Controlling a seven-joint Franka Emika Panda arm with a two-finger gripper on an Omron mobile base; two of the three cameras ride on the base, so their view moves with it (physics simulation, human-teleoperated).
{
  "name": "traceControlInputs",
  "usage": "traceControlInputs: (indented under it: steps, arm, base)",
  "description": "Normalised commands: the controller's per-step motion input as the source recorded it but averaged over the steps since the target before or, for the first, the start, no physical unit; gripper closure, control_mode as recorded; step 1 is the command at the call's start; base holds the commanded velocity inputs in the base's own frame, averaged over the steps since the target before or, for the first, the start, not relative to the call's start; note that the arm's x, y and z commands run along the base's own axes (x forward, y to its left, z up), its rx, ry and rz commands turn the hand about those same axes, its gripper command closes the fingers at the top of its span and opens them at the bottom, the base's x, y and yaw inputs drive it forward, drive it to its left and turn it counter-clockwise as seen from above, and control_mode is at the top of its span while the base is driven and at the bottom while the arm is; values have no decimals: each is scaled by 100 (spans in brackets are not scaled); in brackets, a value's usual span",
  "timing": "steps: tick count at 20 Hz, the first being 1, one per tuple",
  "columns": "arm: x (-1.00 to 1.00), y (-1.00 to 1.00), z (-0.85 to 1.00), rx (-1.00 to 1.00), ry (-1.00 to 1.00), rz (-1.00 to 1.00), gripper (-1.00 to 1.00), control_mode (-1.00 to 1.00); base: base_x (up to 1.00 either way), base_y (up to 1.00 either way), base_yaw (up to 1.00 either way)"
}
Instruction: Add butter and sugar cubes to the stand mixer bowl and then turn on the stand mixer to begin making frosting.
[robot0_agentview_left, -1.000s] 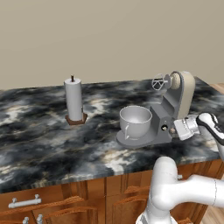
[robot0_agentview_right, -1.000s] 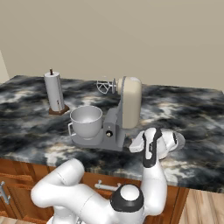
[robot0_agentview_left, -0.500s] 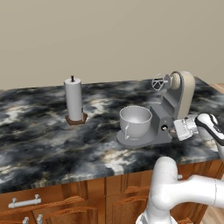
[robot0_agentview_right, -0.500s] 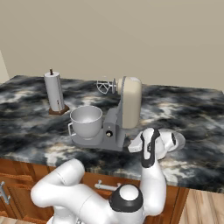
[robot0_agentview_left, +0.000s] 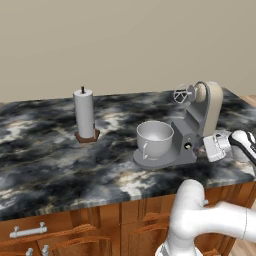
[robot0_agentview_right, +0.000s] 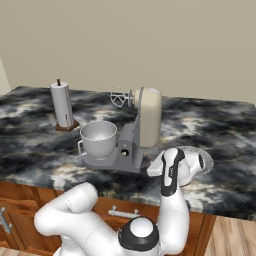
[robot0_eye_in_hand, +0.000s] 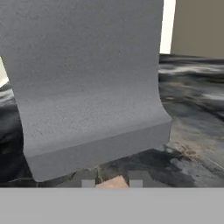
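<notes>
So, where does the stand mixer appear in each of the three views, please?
Left base view: the stand mixer stands right of centre, head tilted back.
Right base view: it stands near the centre, just left of the arm.
Hand view: its grey body is close up, across the left and centre.
Shared landmark: the dark marbled counter.

No legible text, label, brand, number or sign anywhere.
</notes>
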Motion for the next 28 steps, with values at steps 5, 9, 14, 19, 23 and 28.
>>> traceControlInputs:
  steps: [5, 9, 14, 19, 23, 28]
  arm:
    - [-62, 7, 83, 0, -7, -4, 100, -100]
    - [-59, 18, 96, 0, -2, -5, 100, -100]
    - [-78, 17, 77, -6, 0, -7, 100, -100]
    - [-82, 28, 57, -13, 3, -10, 100, -100]
    - [-83, 34, 52, -15, 3, -9, 100, -100]
    - [-98, 46, 62, -14, 0, -8, 100, -100]
  base:
    - [0, 0, 0]
    - [0, 0, 0]
    - [0, 0, 0]
    - [0, 0, 0]
    - [0, 0, 0]
    - [0, 0, 0]
